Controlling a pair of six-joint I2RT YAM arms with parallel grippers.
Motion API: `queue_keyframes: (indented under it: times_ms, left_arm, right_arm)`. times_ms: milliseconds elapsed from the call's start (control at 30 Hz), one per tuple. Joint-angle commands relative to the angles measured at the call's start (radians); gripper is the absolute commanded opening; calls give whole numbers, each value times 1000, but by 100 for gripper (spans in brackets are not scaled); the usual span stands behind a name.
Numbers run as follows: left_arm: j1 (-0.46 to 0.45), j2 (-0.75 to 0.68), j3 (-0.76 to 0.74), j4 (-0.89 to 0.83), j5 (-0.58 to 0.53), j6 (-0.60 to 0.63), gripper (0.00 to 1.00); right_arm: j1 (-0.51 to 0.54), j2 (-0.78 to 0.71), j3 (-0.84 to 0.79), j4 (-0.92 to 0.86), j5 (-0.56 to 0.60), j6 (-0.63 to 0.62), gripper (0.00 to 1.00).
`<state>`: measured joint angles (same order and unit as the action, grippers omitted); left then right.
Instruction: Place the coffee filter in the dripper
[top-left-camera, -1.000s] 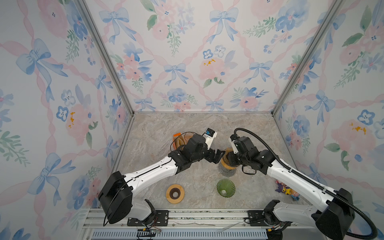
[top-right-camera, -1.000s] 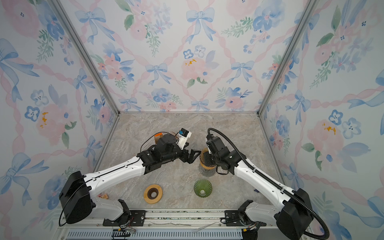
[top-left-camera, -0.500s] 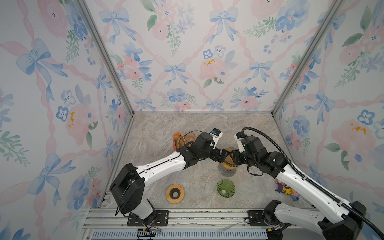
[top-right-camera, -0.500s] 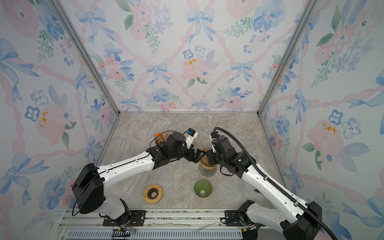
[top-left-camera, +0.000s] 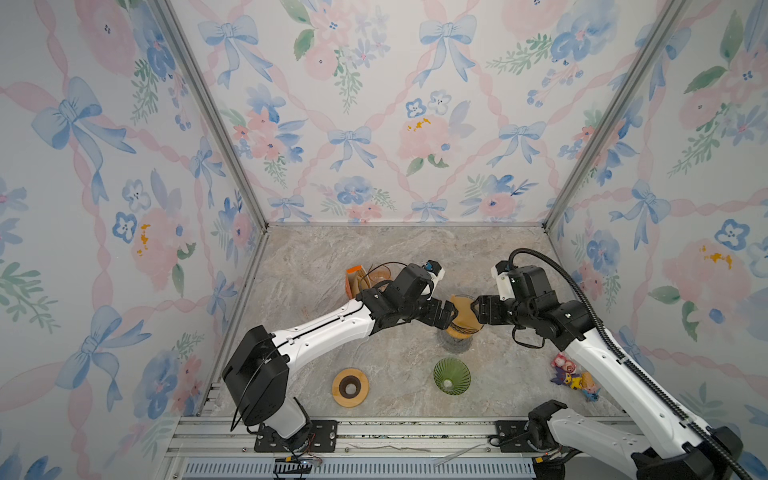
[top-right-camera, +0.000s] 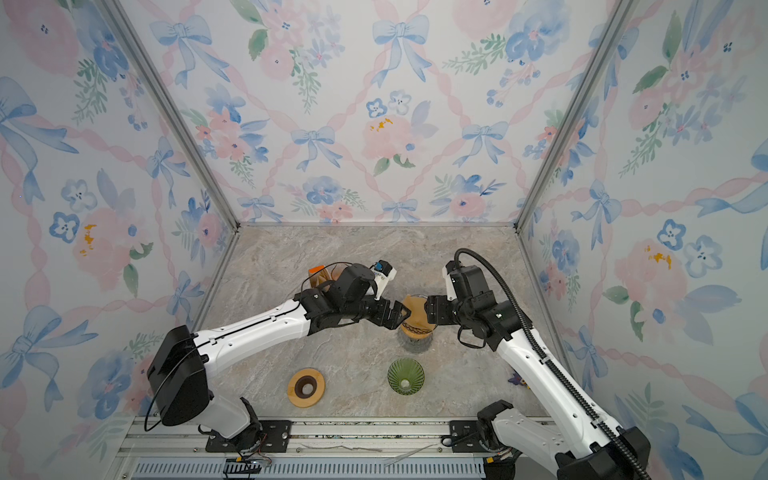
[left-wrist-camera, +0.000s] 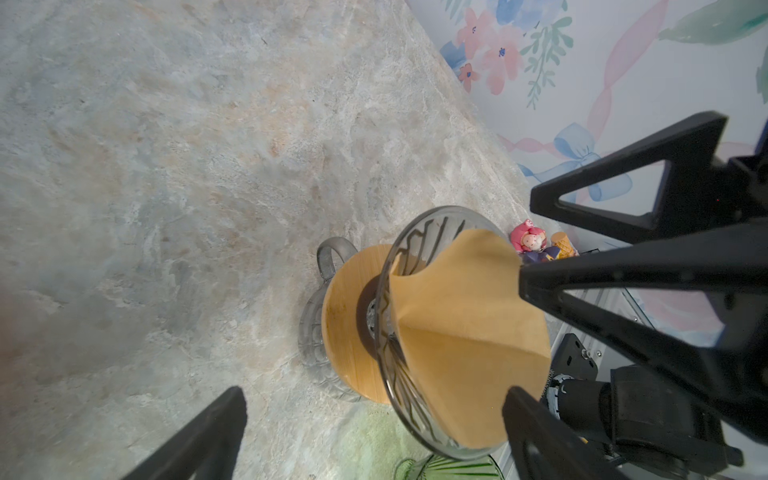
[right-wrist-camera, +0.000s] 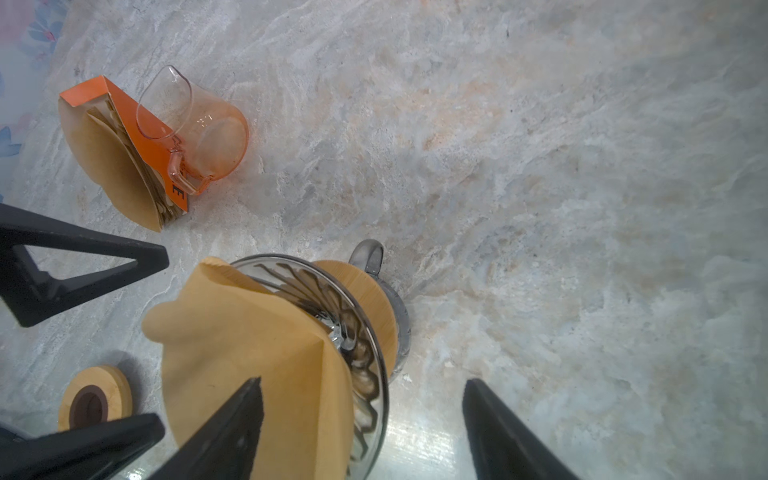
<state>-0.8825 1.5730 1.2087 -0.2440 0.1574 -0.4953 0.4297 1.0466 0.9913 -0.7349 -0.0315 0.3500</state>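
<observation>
- The counter (top-left-camera: 316, 257) carries everything. The left arm (top-left-camera: 324, 332) and the right arm (top-left-camera: 615, 365) reach in and face each other across its middle.
- The dripper (left-wrist-camera: 415, 237) is clear ribbed glass in a wooden collar (left-wrist-camera: 345, 320). It stands on a glass carafe (left-wrist-camera: 311, 332) between the two tools.
- The coffee filter (left-wrist-camera: 457, 316) sits in the dripper's mouth, tip down. It leans toward the right arm's side, with its upper edge above the rim and a crease still running down the cone. I judge it placed, but not yet lying flat against the glass.
- What has changed: within the last second the right tool (right-wrist-camera: 359, 382) has gone from a narrow pinch to a wide spread. In both top views it has also drawn back a little. That reads as the release, with the paper now resting on its own.
- Right tool now: the jaws are well apart and grip nothing. In its wrist view one finger lies across the paper; whether it touches cannot be told.
- Left tool (left-wrist-camera: 374, 390): spread fully wide and empty, on the opposite side of the dripper. It is nearer than a second ago and touches nothing visible.
- Aside and untouched are a green dripper (top-left-camera: 451, 374), a wooden ring (top-left-camera: 350, 387), an orange filter pack (right-wrist-camera: 124, 166) against an orange glass jug (right-wrist-camera: 208, 137), and toy figures (top-left-camera: 573, 374).
</observation>
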Motion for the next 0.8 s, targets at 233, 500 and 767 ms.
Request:
queue_keyframes:
  times_ms: [233, 500, 767]
  left_arm:
    - [-1, 86, 52, -28, -53, -90, 98]
    - [11, 116, 64, -29, -69, -109, 98]
    - [25, 128, 45, -28, -79, -117, 98]
  right_arm:
    - [-43, 11, -79, 46, -50, 31, 82]
    - [-88, 81, -95, 61, -64, 37, 82]
    - [-95, 103, -130, 75, -50, 52, 82]
